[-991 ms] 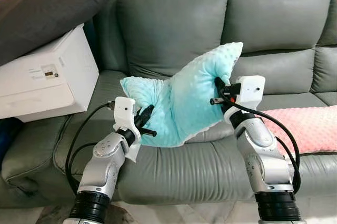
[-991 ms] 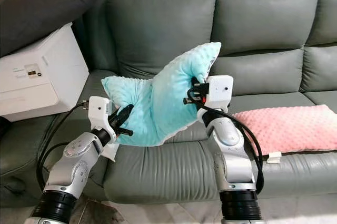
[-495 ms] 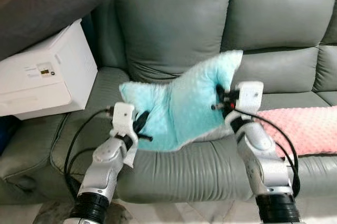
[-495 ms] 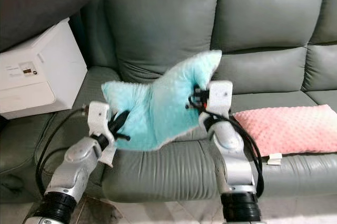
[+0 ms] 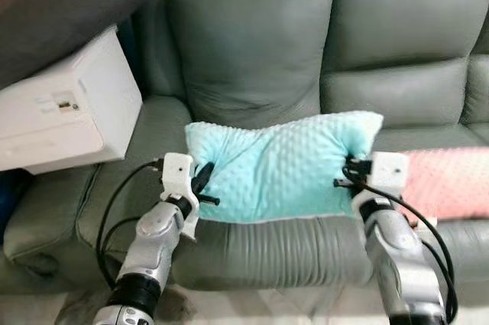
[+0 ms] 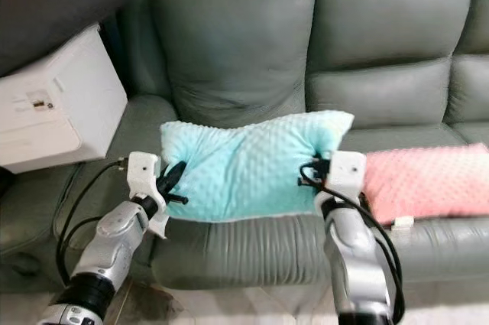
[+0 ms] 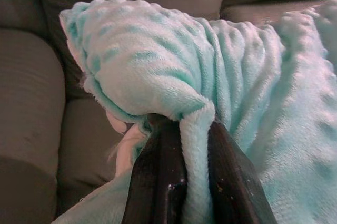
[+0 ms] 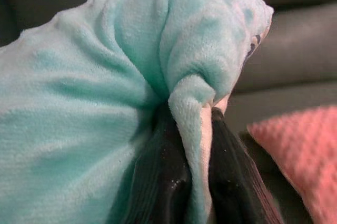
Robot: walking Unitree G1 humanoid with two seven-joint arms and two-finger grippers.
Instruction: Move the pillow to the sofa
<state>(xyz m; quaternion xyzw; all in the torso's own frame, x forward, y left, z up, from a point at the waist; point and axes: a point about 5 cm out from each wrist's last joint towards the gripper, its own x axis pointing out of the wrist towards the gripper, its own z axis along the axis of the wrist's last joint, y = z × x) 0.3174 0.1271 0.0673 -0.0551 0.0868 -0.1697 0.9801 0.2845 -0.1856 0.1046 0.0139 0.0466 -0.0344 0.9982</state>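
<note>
Both arms are up at the front of the grey sofa point(image 5: 252, 57), and the mint-green dotted pillow point(image 5: 279, 168) is stretched flat between them, over the front part of the middle seat cushion, just ahead of the backrest. Whether its underside rests on the cushion or hangs just above it is hard to tell from the head views.

The left gripper point(image 5: 205, 182) has the pillow's left edge. In the left wrist view its two black fingers point(image 7: 158, 182) are pressed together on a fold of the fleece, with the fabric bunched between them.

Over on the other side, the right gripper point(image 5: 348, 172) is at the pillow's right edge, near the upper corner. In the right wrist view its fingers point(image 8: 158, 182) pinch a ridge of green fleece with a strip of white backing squeezed in alongside it.

Just beside the right gripper, a pink dotted pillow point(image 5: 447, 183) lies flat on the right seat cushion, close to the green one's right edge.

On the sofa's left end sits a white box-shaped appliance point(image 5: 65, 111), tilted, with a dark grey cushion point(image 5: 72, 8) lying on top of it, well apart from the green pillow.
</note>
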